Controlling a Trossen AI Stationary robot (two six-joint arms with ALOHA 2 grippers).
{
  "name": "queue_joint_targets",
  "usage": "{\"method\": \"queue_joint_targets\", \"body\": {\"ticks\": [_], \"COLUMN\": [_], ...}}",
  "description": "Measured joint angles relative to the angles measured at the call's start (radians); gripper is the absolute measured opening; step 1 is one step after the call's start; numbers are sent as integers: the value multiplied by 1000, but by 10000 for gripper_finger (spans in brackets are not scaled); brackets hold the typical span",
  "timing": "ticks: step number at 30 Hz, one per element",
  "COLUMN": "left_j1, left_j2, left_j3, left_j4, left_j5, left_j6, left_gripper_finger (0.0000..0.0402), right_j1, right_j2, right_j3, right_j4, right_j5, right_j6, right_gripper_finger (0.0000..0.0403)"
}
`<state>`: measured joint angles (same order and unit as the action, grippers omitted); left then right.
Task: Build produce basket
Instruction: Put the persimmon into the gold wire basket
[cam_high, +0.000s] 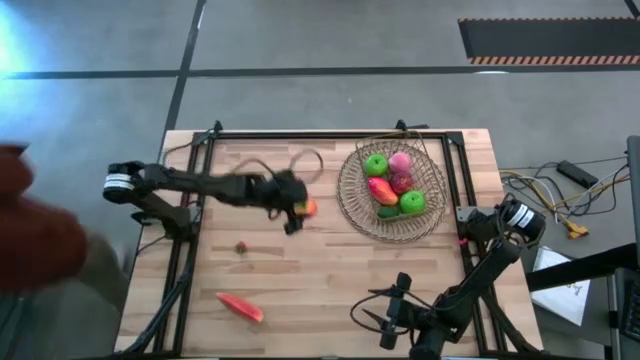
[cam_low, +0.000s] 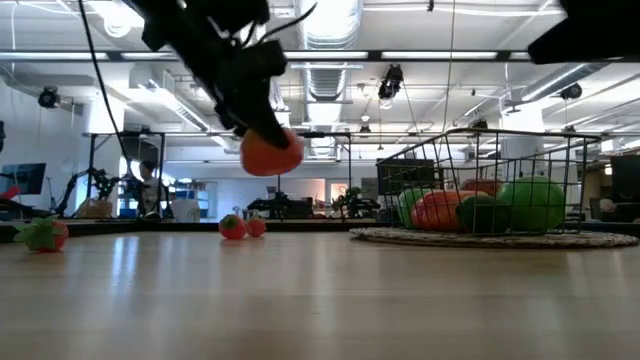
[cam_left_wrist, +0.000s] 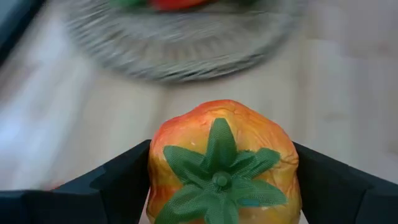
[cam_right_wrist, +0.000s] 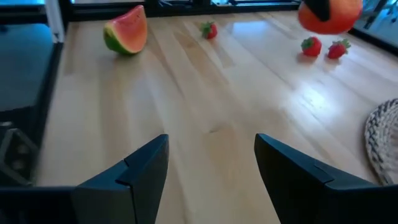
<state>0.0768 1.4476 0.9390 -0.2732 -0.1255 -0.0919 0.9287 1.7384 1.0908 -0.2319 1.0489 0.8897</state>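
Observation:
My left gripper (cam_high: 300, 209) is shut on an orange-red tomato (cam_high: 309, 208) in the air, just left of the dark wire basket (cam_high: 350, 205). The tomato also shows in the low view (cam_low: 271, 154), clear of the table. The basket holds two green apples (cam_high: 376, 164), a pink peach (cam_high: 400, 162) and other red and green produce, and it rests flat on a woven mat on the table. My right gripper (cam_high: 388, 312) is open and empty near the table's near edge; it also shows in its own wrist view (cam_right_wrist: 211, 162). My left gripper pinches the tomato by two opposite sides (cam_left_wrist: 155, 168) between its two fingers (cam_left_wrist: 118, 183). The green calyx (cam_left_wrist: 219, 171) faces back toward the wrist. The fingers come slanting down from the table's left. The tomato is lifted clear of the table.
A red slice with a green rind (cam_high: 240, 307) lies near the table's near left. Small strawberries lie on the table (cam_high: 241, 247) (cam_right_wrist: 311, 45). A round woven mat lies under the basket. A person's blurred red sleeve (cam_high: 30, 220) is at the table's left.

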Motion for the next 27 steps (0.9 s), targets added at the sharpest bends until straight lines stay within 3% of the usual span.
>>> {"method": "queue_joint_targets", "body": {"ticks": [7,16,20,27], "left_j1": [-228,-301,-301,-302], "left_j2": [214,519,567,560], "left_j3": [106,346,409,415], "left_j4": [116,92,62,53], "left_j5": [-10,2,26,42], "left_j6": [-5,21,29,52], "left_gripper_finger": [313,313,313,313], "right_j1": [71,125,118,40], "right_j2": [-3,-3,7,75], "right_j3": [0,0,-11,-70], "right_j4": [-4,-47,-104,-108], "right_j5": [-1,-1,1,-21], "right_j6": [94,244,366,418], "right_gripper_finger": [228,228,228,235]}}
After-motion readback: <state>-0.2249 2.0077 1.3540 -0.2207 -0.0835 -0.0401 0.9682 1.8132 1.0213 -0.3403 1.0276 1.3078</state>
